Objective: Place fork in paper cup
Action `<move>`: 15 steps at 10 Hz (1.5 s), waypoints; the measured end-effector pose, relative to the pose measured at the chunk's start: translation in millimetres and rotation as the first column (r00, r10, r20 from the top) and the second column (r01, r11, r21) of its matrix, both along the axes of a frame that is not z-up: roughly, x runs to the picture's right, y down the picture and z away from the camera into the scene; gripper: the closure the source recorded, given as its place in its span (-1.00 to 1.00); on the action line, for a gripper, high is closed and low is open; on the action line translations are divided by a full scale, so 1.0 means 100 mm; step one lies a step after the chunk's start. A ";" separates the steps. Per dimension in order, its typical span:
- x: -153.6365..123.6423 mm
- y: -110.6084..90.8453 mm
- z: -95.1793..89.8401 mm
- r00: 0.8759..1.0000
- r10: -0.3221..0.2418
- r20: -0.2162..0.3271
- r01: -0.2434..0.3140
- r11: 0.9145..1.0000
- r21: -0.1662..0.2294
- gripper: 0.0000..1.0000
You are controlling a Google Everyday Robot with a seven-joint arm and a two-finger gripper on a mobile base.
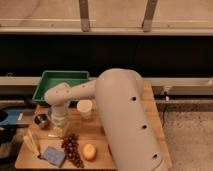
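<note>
The white-cream paper cup (84,107) stands upright on the wooden table (95,134), just left of my big white arm. My gripper (59,119) hangs from the wrist to the left of the cup, low over the table, between the cup and a small metallic tin (41,120). A thin pale strip that looks like the fork (54,135) lies on the wood just below the gripper, above the grape bunch (71,148). The gripper's tips are hard to make out against the table.
A green tray (60,81) sits at the table's back left. An orange fruit (89,151), a blue sponge-like block (52,156) and a yellow item (32,143) lie along the front. My arm covers the table's right half.
</note>
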State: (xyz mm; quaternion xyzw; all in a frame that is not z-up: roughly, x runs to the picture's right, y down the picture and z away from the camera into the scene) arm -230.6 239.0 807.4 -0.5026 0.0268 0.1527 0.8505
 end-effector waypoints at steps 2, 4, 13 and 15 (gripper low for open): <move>0.02 0.01 0.00 1.000 -0.001 -0.004 0.001 1.000 -0.003 1.00; 0.03 0.01 0.01 1.000 0.007 -0.008 -0.007 1.000 -0.002 1.00; 0.37 -0.52 -0.26 0.994 0.110 0.007 -0.110 0.985 0.134 1.00; 0.49 -0.89 -0.44 0.986 0.165 0.039 -0.170 0.961 0.217 1.00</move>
